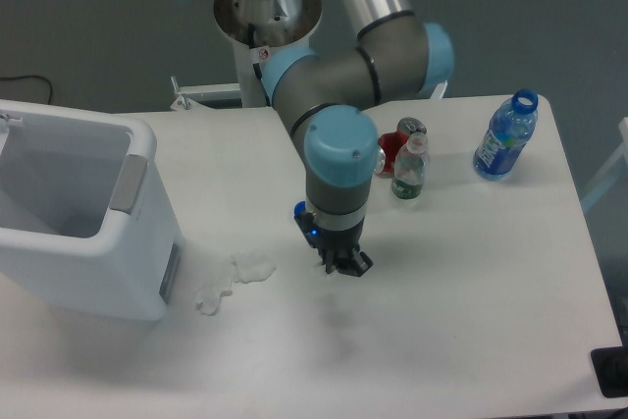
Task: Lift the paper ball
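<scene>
My gripper [345,265] hangs above the middle of the table, pointing down, its dark fingers [339,262] drawn close together. The paper ball does not show on the table; it seems pinched between the fingers and is hidden by them. Two other white paper wads lie to the left of the gripper: a rounder flat wad [253,266] and a smaller lobed wad [209,298] near the bin's corner. A faint shadow of the gripper falls on the table below it.
A white bin [74,218] stands at the left edge. Behind the gripper stand a red can [396,148], a small green-labelled bottle [409,172] and, far right, a blue bottle [506,136]. The robot base [265,36] is at the back.
</scene>
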`<state>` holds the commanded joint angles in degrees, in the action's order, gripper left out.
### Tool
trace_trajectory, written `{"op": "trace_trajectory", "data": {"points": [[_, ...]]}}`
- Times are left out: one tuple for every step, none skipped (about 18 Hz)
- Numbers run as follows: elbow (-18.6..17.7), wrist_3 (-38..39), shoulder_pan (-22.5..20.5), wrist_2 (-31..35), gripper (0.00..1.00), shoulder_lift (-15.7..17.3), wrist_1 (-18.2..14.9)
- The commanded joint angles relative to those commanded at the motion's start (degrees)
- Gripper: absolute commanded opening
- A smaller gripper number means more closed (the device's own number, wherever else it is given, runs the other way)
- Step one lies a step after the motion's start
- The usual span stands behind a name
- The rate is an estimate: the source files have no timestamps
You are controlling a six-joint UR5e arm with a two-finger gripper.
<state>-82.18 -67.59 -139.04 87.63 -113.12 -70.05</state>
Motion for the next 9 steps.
{"op": "trace_trajectory", "data": {"points": [[0.6,0.0,-0.3,0.0,0.00,0.1,0.0],[1.6,0.1,-0.4,0.0,0.00,0.1,0.0],[2.7,0.0,-0.5,0.1,0.00,0.1,-0.1],[3.8,0.0,-1.1,-0.1,0.00,0.2,-0.4],[4.5,0.0,-1.8,-1.0,0.00,0.2,-0.7],[5.4,-0.1,-2.0,-1.4,0.00,0.3,-1.1],[6.6,-0.1,-2.2,-1.3,0.00,0.5,-2.3],[8.0,-0.5,-2.2,-1.1,0.00,0.4,-4.3],[9.0,-0.7,-2.3,-0.8,0.00,0.3,-6.0]]}}
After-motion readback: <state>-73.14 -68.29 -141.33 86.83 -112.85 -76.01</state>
